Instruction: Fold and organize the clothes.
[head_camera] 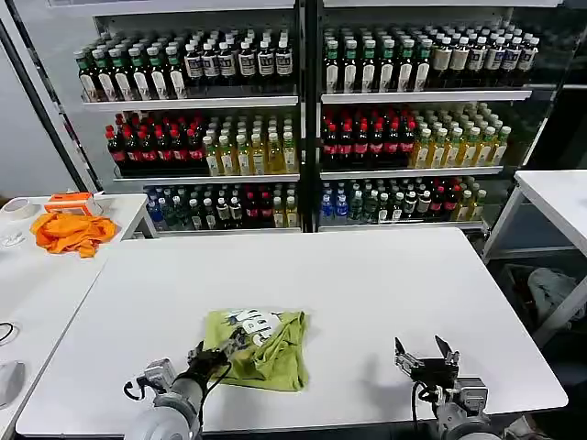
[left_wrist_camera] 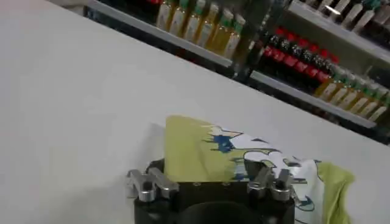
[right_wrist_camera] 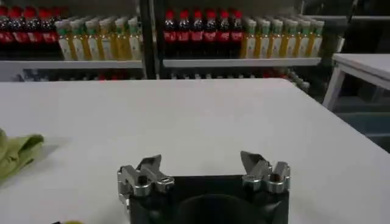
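Observation:
The clothes are one lime-green T-shirt point(head_camera: 273, 356), lying in a rumpled folded bundle on the white table point(head_camera: 367, 284) near its front edge, white and blue print facing up. My left gripper point(head_camera: 217, 350) is open at the bundle's front left corner, low over the table. In the left wrist view the shirt point(left_wrist_camera: 189, 149) lies just beyond and between the spread fingers of the left gripper point(left_wrist_camera: 207, 179). My right gripper point(head_camera: 421, 346) stands open over bare table to the right, well apart from the cloth. The right wrist view shows this gripper point(right_wrist_camera: 201, 159) holding nothing and a shirt edge point(right_wrist_camera: 15, 152) far off.
A bright orange cloth point(head_camera: 71, 231) lies on a side table at the left. Shelves of bottles point(head_camera: 303, 119) stand behind the table. Another white table point(head_camera: 559, 197) is at the right. The table's front edge runs just below both grippers.

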Robot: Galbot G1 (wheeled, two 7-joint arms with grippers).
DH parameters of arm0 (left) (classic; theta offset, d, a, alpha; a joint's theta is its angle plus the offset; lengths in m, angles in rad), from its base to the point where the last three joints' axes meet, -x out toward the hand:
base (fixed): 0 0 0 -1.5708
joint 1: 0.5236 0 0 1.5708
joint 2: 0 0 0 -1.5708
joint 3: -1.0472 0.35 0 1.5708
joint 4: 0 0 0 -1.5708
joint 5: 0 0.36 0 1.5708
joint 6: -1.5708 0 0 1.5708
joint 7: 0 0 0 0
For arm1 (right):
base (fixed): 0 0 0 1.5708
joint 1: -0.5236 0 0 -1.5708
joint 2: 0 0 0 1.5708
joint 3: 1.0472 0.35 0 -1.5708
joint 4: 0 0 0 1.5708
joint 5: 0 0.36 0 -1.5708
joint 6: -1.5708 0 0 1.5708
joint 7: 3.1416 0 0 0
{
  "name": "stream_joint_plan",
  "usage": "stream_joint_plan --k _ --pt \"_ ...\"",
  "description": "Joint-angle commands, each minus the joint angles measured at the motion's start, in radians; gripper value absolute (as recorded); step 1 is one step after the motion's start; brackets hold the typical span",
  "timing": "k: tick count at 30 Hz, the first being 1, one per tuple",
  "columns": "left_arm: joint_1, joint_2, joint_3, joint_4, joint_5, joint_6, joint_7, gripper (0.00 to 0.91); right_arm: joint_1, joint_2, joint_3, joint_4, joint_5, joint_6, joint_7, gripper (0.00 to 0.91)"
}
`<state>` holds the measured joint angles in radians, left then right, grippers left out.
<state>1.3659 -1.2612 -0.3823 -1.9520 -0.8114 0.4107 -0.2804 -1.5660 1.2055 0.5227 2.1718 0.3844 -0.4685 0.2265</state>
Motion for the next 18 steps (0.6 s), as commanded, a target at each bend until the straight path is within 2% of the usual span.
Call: stream_joint_plan --k 1,3,18 --pt "-0.024 -0.012 -0.057 0.052 -0.266 -0.005 0.046 0.091 -0.004 -0.001 0.008 0.005 0.001 0.0 0.001 0.907" --pt "-0.034 -0.015 -0.085 0.072 -0.351 -0.003 0.049 0.091 -0.007 -0.001 0.009 0.007 0.001 -0.001 0.001 0.907" --pt "-0.046 -0.037 -0.175 0.123 -0.559 -0.002 0.046 0.091 -0.026 0.003 0.013 0.03 0.002 -0.004 0.004 0.907"
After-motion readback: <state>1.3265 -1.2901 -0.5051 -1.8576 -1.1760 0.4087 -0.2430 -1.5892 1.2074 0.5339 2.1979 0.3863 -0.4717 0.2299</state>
